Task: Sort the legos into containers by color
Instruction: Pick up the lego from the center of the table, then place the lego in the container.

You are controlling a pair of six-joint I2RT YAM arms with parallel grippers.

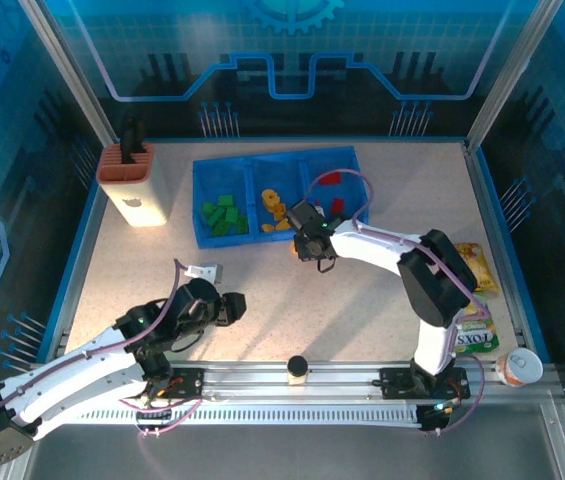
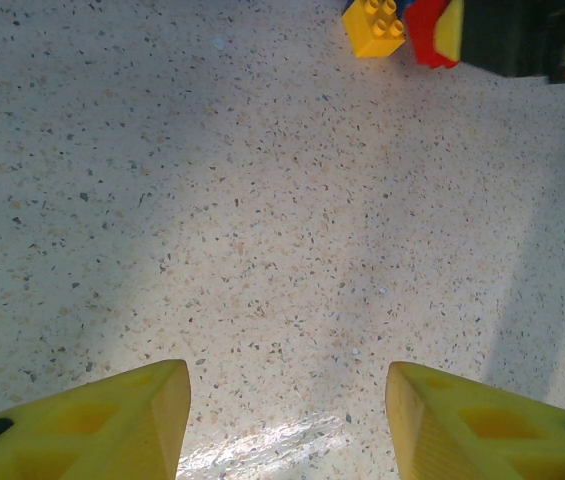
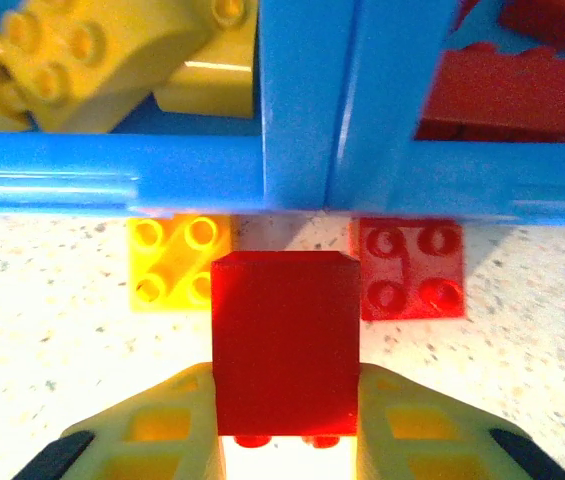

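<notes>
A: What did the right wrist camera give you that the overhead one didn't?

B: The grip. The right gripper (image 3: 284,378) had its yellow fingers (image 3: 152,430) drawn in narrow on a red brick (image 3: 284,330), one finger on each side, low in the middle of the frame. Just past it, two loose ones lay on the speckled tabletop (image 3: 52,330) close against the blue tray (image 3: 112,170): a yellow brick (image 3: 177,260) left of centre and a second red brick (image 3: 409,268) right of centre.

A: And from above?

B: All three bins, in the upper middle of the frame. Green legos (image 1: 224,215) were in the left bin, yellow-orange legos (image 1: 274,208) in the middle and red legos (image 1: 334,180) in the right. The right gripper sat at the tray's near edge.

A: The left arm?

B: The left gripper (image 2: 284,375) hung over bare tabletop, fingers spread wide and touching nothing. Its camera caught the yellow brick at the top right of the frame, with a red piece (image 2: 422,30) beside it. I could not tell which red one it was.
</notes>
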